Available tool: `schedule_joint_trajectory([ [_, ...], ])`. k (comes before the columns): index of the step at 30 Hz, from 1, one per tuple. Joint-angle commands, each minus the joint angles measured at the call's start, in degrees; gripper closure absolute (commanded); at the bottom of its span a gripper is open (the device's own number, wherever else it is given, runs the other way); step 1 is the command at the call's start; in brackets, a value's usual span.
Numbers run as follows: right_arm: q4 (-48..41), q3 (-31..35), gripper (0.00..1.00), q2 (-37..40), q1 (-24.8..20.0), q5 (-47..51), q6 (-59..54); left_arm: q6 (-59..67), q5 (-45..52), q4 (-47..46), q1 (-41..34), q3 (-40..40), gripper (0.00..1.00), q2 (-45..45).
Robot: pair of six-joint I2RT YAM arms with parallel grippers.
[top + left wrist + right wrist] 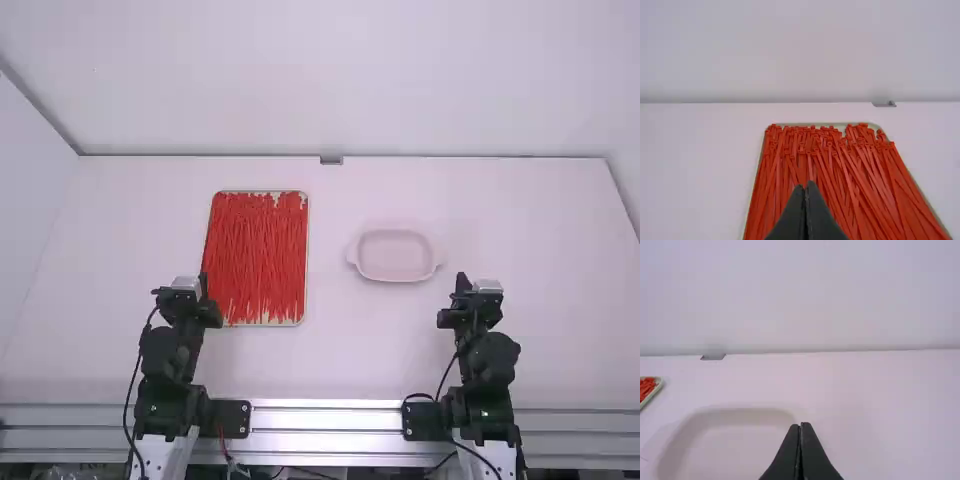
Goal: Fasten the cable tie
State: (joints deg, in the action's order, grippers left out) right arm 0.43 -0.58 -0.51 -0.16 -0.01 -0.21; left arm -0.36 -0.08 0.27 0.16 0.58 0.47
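A pile of many red cable ties [256, 256] lies on a pale rectangular tray [304, 250] left of the table's middle, and the ties [840, 170] spread out ahead in the left wrist view. My left gripper [203, 290] hangs near the tray's near left corner, its fingers [805, 210] shut with nothing between them. My right gripper [461, 290] rests shut and empty just near and to the right of a white dish [394, 254], whose rim [735, 415] shows in the right wrist view.
A small grey bracket [331, 158] sits at the table's far edge. The white dish holds nothing. Bare table surrounds the tray and dish, with white walls at the back and left.
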Motion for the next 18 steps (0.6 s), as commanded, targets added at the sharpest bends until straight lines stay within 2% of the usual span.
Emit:
schedule_joint_trajectory([
  [1, 0.0, 0.0, 1.00, 0.0, 0.0, 0.0, 0.0, 0.0, 0.0, 0.0, 0.0, 0.0, 1.00, 0.0],
  [10, 0.0, -1.1, 0.96, -1.4, 0.1, -0.3, 0.1, -0.3, 0.1, -0.9, -0.1, 1.5, 0.97, 1.5],
  [18, -0.3, -4.5, 0.89, -6.9, 1.0, -1.1, -0.2, -0.8, 1.4, -3.3, -0.4, 5.8, 0.89, 6.8],
])
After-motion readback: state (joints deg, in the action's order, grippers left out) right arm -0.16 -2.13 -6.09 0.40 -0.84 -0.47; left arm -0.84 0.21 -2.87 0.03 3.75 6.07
